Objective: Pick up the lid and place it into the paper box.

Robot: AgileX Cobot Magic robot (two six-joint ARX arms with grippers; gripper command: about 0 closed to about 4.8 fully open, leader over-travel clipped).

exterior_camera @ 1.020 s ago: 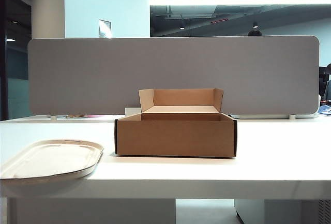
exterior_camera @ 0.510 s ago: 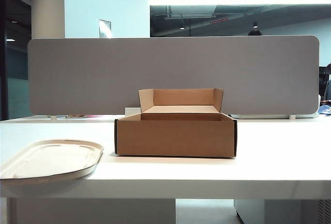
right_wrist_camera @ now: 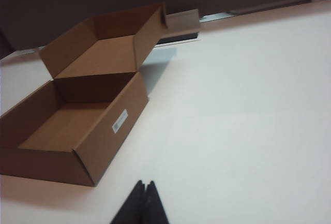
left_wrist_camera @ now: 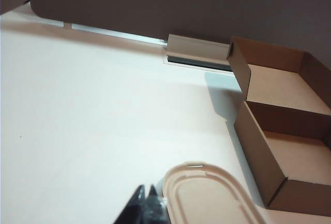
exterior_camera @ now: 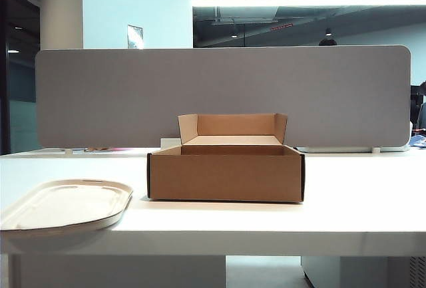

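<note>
The paper box (exterior_camera: 225, 176) sits near the middle of the white desk (exterior_camera: 359, 201), open at the top, its back flap upright toward the desk's far edge and its side tabs folded in; the inside is bare cardboard, and a small white label shows on one outer side wall in the right wrist view. The lid (exterior_camera: 65, 205) lies flat at the desk's front left corner, rim up, with small slots along its far side; it is apart from the box, with a strip of bare desk between them, and part of it reaches the front edge of the desk.

Neither arm shows in the exterior view. The left pincer (left_wrist_camera: 146, 206) appears only in the left wrist view, its dark fingertips pressed together and holding nothing; it hangs above the desk just beside the rounded end of the lid, well above the rim and not touching it. The right pincer (right_wrist_camera: 144, 203) appears only in the right wrist view, its two dark fingers likewise together and empty; it hovers over bare desk on the side of the box opposite the lid, well above the desktop and well short of the box.

A grey partition panel (exterior_camera: 219, 95) stands along the far edge of the desk behind the box; a low pale cable tray (left_wrist_camera: 198, 52) lies at its foot.
</note>
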